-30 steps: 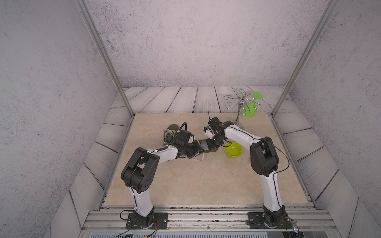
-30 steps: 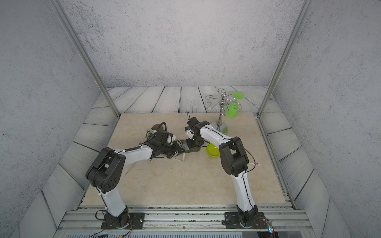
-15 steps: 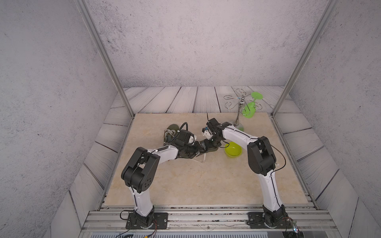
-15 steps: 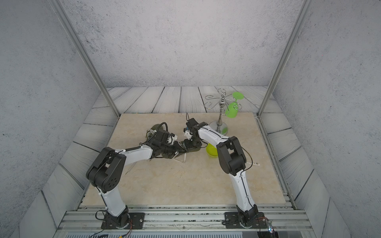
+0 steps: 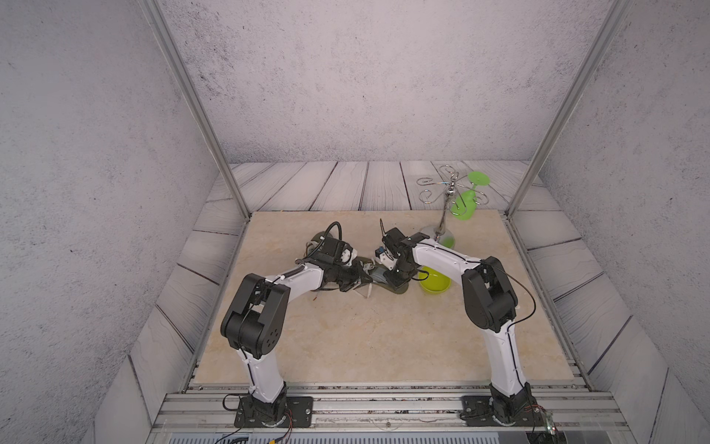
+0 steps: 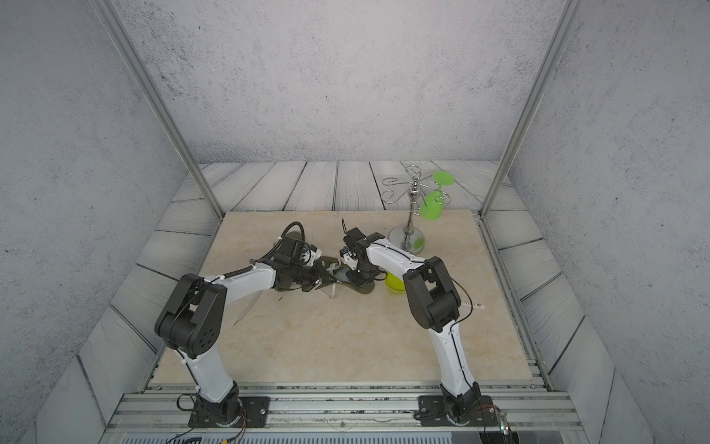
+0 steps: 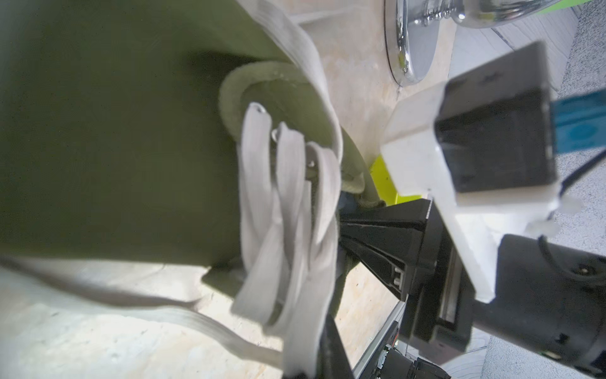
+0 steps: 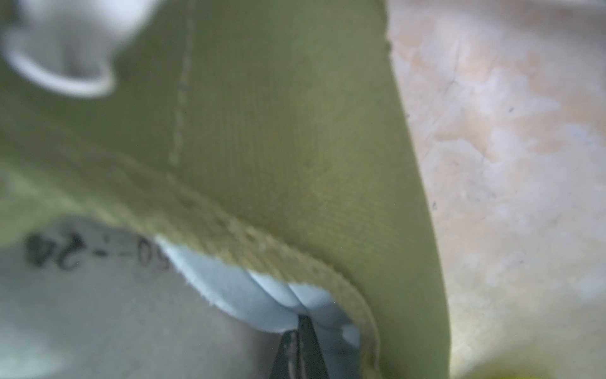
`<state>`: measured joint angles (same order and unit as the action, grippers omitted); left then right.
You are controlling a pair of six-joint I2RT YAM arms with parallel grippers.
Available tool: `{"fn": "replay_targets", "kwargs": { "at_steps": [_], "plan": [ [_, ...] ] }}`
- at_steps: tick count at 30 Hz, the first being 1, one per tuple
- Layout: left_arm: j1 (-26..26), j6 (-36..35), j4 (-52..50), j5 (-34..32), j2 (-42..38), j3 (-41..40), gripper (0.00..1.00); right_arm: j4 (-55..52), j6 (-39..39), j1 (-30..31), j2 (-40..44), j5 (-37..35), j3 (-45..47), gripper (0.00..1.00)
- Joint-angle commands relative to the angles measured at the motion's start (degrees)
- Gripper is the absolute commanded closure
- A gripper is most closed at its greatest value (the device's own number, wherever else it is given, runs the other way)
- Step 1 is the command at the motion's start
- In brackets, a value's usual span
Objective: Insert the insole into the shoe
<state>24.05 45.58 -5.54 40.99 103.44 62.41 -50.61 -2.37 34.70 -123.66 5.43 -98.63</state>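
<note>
Two arms work over one table (image 5: 365,338), and between them lies one olive canvas shoe (image 7: 114,131) with white laces (image 7: 288,197). One insole (image 8: 229,292), grey on its face and pale blue at the edge, sits inside the shoe's opening, its end creased against the rounded collar. Also present are one yellow-green bowl (image 5: 436,282) just beside the shoe on the right arm's side, one chrome rack (image 5: 445,200) at the far right, and one green glass (image 5: 466,200) hanging from it. A dark olive shape behind the left wrist is mostly hidden, so I cannot tell what it is. The only writing is on the insole's grey face: dark printed digits, blurred, of which "24" can be read. No brand shows. The shoe's long axis runs across the table from one arm to the other, near the middle, with its laced front toward the left arm and its opening toward the right arm and the bowl. The left gripper (image 5: 359,278) is clenched at the shoe's laced edge; what lies between its jaws is hidden. The right gripper (image 8: 299,328) reaches into the opening with its jaws nearly together and their tips at the insole's crease; whether they pinch it I cannot tell.
</note>
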Motion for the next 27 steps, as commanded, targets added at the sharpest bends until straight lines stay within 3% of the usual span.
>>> {"fn": "replay_targets", "kwargs": {
  "at_steps": [1,5,9,11,15,17,27],
  "plan": [
    [-0.76,-2.08,-0.22,0.49,-2.25,1.74,1.00,-3.56,-0.17,-0.24,3.46,-0.56,1.84,0.73],
    [-0.76,-1.99,0.10,0.76,-1.92,1.96,1.00,-1.57,3.17,-0.16,8.83,4.94,2.65,0.57],
    [-0.76,-2.14,-0.13,1.08,-1.57,2.53,1.00,-0.22,5.58,-0.24,12.55,6.44,3.10,0.57],
    [-0.76,-2.16,-0.11,1.19,-1.48,2.52,1.00,1.99,6.57,-0.24,13.73,6.52,4.50,0.63],
    [-0.76,-2.69,-0.64,1.18,-1.38,2.55,1.00,7.13,8.34,-0.07,13.99,6.41,7.42,0.91],
    [-0.76,-2.76,-0.63,1.35,-1.07,2.57,1.00,8.86,8.47,0.27,12.88,5.85,7.84,0.97],
    [-0.83,-2.95,-0.70,1.88,-0.62,2.78,1.00,15.42,7.80,1.42,1.78,2.43,8.21,0.98]
  ]
}}
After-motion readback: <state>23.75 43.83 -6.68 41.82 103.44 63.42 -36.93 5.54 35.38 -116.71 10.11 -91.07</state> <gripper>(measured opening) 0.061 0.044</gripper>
